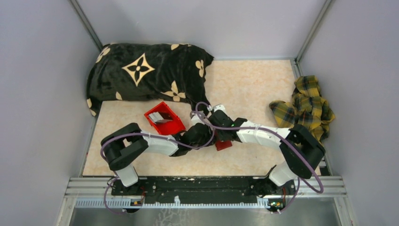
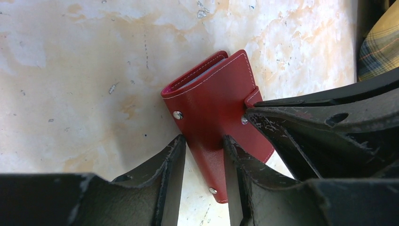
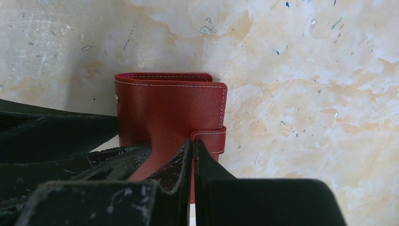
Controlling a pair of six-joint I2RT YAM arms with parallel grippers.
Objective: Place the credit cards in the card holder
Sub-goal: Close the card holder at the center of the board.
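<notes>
Clamping card holder (image 2: 211,99) edges, left gripper (image 2: 204,143) and right gripper (image 3: 192,148) sit close.

pale grey walls (image 1: 42,70), marbled beige tabletop (image 1: 249,84)

You are viewing the card holder (image 2: 211,108) showing dark red with pale stitching; the bin (image 1: 170,127) showing bright red; the blanket (image 1: 150,80) showing black with tan floral motifs; the cloth (image 1: 308,106) showing yellow-and-dark plaid.

Left fingers (image 2: 169,170), right fingers (image 3: 173,170) — both tight
</notes>
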